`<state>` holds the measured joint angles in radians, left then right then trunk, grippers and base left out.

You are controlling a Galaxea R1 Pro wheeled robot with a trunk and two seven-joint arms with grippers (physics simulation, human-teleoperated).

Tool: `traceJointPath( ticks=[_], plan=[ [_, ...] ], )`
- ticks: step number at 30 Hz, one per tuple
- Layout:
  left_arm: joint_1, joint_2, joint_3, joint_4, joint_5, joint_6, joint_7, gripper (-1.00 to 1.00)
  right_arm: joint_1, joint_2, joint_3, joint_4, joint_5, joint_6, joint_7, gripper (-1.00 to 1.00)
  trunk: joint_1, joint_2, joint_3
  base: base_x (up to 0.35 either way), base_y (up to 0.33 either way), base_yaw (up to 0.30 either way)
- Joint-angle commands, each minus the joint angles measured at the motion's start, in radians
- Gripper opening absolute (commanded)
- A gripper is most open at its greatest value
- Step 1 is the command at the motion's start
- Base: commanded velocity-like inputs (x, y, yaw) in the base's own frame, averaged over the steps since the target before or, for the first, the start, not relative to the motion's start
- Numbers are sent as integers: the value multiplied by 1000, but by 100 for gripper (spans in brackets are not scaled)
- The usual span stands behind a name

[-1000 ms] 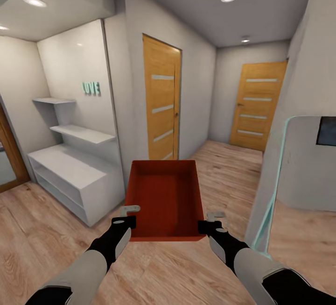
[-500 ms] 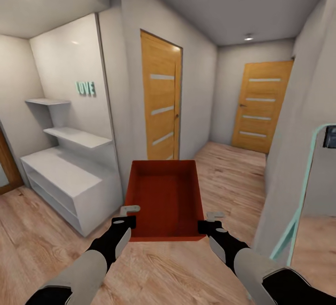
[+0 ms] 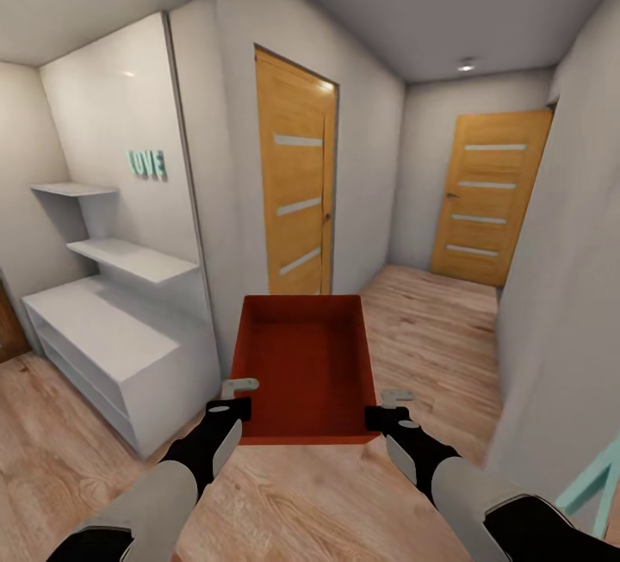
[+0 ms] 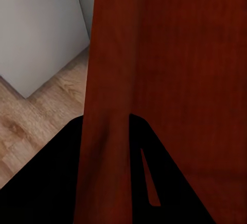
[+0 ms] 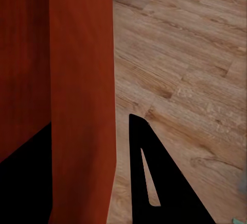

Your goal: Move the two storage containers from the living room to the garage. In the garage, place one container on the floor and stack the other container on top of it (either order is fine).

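Red-orange rectangular lidless thin-walled bin (image 3: pixel 306 364): carried, side walls clamped by left gripper (image 3: pixel 237 398) and right gripper (image 3: pixel 387 404); judged light, stiff, slip-prone.

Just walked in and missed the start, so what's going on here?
The robot is carrying one red-orange storage container with both arms, the left tool and right tool each clamped on a side wall. The empty container is held above light wood flooring in a hallway, with a white shelf unit to the left and two wooden doors ahead.
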<state>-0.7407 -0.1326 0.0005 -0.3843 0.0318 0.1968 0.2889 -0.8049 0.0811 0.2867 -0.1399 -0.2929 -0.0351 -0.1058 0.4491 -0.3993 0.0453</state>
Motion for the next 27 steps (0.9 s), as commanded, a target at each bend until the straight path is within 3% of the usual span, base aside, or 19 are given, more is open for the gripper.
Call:
traceJointPath(
  ticks=[1,9,18,27],
  plan=[
    [0,6,24,-2,-12,9,21,-100,0,-11,-34,-1,0,-5,-6,-100,1,-1,0,324,0,0],
    [0,6,24,-2,-10,9,18,-100,0,-9,-35,-1,0,-4,-7,-100,1,-1,0,324,4,-25],
    [0,6,24,-2,-10,10,15,-100,0,-6,-35,-1,0,-4,-26,-100,1,-1,0,324,70,-194],
    [0,7,24,-2,-10,9,15,-100,0,-7,-35,-1,0,-5,-27,-100,1,-1,0,325,85,-24]
  ],
)
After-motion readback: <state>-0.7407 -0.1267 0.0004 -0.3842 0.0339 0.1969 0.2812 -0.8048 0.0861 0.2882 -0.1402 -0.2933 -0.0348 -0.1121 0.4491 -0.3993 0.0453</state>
